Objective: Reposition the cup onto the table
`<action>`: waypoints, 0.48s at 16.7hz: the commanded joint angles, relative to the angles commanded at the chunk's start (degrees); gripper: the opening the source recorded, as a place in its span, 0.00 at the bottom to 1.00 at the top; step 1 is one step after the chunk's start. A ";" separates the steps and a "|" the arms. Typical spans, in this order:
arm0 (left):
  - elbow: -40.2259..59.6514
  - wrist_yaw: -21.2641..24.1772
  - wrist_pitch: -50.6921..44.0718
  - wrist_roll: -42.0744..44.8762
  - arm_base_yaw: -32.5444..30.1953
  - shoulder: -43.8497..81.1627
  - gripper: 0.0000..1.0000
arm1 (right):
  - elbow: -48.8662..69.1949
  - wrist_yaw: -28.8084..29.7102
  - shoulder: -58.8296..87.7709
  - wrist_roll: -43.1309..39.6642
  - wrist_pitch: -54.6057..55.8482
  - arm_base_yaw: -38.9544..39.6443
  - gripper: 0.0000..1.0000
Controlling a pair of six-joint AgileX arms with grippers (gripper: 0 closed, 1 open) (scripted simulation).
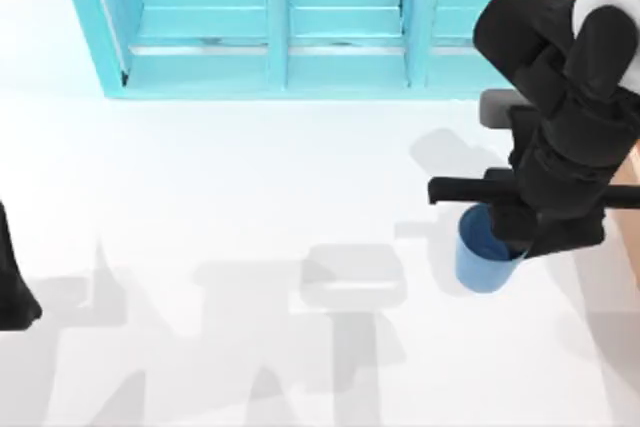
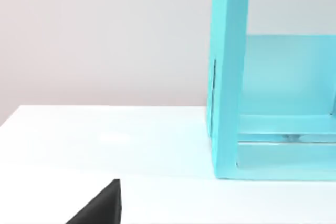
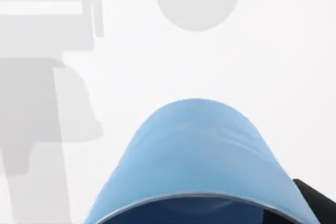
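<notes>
Cup [image 1: 484,259]: you have the small blue cup at about 4 o'clock from the middle of the top view, on the tabletop's right side. It reads as upright, mouth up, with its dark inside showing at the rim. In the right wrist view the cup [image 3: 197,153] sits directly under the camera, its pale blue wall curving away over white surface.

Cup contact: you cannot tell from these views whether its base rests on the tabletop or hangs just above it.

Right gripper [image 1: 515,232]: your right arm reaches down over the cup's rim at its 1 o'clock edge, and the black gripper overlaps the rim there. A black finger [image 3: 315,200] shows just beside the cup's wall in the right wrist view. Whether the gripper is pinching the cup or spread off it, you cannot tell.

Left arm: parked at 9 o'clock, at the tabletop's left edge.

Tabletop [image 1: 230,187]: plain white, crossed by grey shadows.

Shelf unit [image 1: 290,27]: turquoise, at 12 o'clock along the far edge, well apart from the cup.

Tan box [image 1: 630,182]: a sliver at 3 o'clock, beside the right arm.
</notes>
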 joint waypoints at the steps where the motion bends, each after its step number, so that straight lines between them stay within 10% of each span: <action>1: 0.00 0.00 0.00 0.00 0.00 0.00 1.00 | -1.33 0.03 0.52 0.21 2.05 0.29 0.00; 8: 0.00 0.00 0.00 0.00 0.00 0.00 1.00 | -6.91 0.19 3.05 1.27 10.07 1.55 0.00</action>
